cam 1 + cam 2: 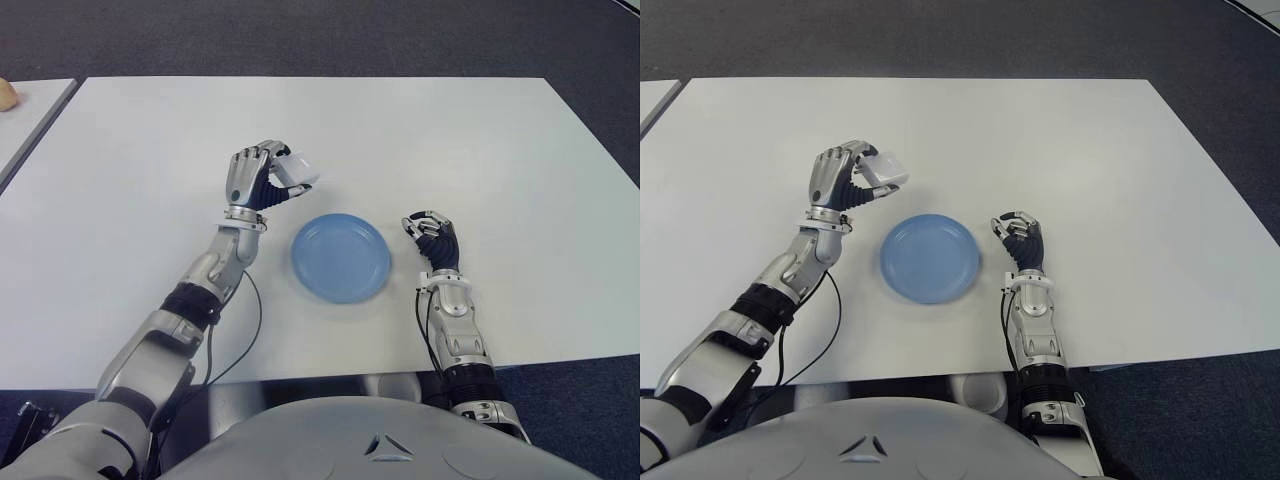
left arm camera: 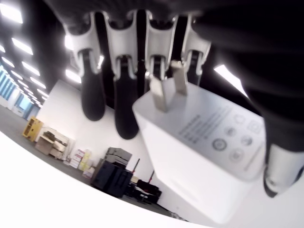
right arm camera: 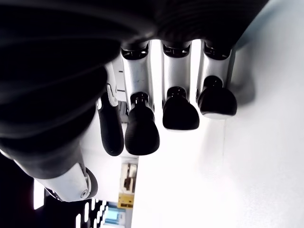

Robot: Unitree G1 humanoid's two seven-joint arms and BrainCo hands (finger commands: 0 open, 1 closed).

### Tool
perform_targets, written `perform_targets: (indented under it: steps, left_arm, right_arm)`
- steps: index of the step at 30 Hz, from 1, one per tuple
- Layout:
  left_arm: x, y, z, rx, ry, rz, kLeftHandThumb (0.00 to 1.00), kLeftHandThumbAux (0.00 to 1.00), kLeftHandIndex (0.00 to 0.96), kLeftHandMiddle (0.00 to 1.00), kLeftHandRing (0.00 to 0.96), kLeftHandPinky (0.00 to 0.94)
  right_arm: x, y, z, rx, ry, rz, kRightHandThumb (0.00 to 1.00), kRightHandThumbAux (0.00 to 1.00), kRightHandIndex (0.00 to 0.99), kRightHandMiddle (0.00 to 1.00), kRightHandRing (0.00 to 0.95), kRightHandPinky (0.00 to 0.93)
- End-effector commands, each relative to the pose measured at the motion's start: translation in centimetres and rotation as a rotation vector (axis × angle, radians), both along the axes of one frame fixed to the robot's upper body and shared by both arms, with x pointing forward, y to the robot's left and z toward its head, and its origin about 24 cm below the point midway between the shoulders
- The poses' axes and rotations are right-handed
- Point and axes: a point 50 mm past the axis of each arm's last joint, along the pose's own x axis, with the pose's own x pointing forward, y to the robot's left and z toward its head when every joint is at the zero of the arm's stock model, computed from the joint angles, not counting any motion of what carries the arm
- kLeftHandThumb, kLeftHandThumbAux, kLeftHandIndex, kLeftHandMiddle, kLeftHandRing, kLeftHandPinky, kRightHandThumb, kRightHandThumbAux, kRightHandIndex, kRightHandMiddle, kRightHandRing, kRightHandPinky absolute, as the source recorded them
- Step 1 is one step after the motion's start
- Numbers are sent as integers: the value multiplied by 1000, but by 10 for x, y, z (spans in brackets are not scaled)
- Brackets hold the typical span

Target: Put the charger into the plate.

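On the white table [image 1: 480,140], left hand [image 1: 256,177] grips the charger [image 1: 297,168] up-left of the plate [image 1: 341,257]; right hand [image 1: 432,240], curled and empty, just right of it.

White charger [image 2: 204,156] gripped in left robot hand [image 1: 258,176], raised beyond empty blue plate [image 1: 341,257]

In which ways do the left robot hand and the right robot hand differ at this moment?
The left robot hand grips a white plastic charger with its metal prongs showing; the right robot hand is curled and holds nothing. The left one is raised beyond the round blue plate on its left side; the right one shows close beside the plate's right edge. Both show above the white table.
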Motion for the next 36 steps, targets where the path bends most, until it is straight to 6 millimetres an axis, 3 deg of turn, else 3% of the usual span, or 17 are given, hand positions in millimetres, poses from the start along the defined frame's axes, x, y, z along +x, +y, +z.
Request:
perform_targets:
  steps: [1,9,20,22,24,29,36]
  left_arm:
    - [-9,-13,-2,9,19,-61,1000,658,386,508,527,451]
    - [-26,-35,-2,48,44,-170,1000,658,385,508,528,451]
    - [-42,-49,-5,65,96,-271,1000,658,380,502,516,457]
    - [-47,-52,-7,67,123,-313,974,656,380,504,520,620]
    - [-50,-54,-8,71,138,-335,958,654,380,505,524,726]
    - [-57,-54,-16,110,229,-397,949,653,380,505,529,790]
    - [-56,-52,-23,164,314,-426,948,652,382,507,531,797]
  right_arm:
    - [-6,1,-12,8,59,4,706,728,436,813,835,848]
    - [-7,1,-13,9,66,2,705,728,435,817,835,844]
    - [-7,2,-12,9,57,8,705,729,435,810,833,845]
    - [-7,2,-12,9,56,5,705,729,435,809,833,848]
    - [-7,2,-12,9,56,2,706,729,435,810,834,850]
    - [-6,1,-14,5,72,-5,705,729,435,814,835,847]
    - [-6,1,-15,5,80,-7,704,729,435,817,833,843]
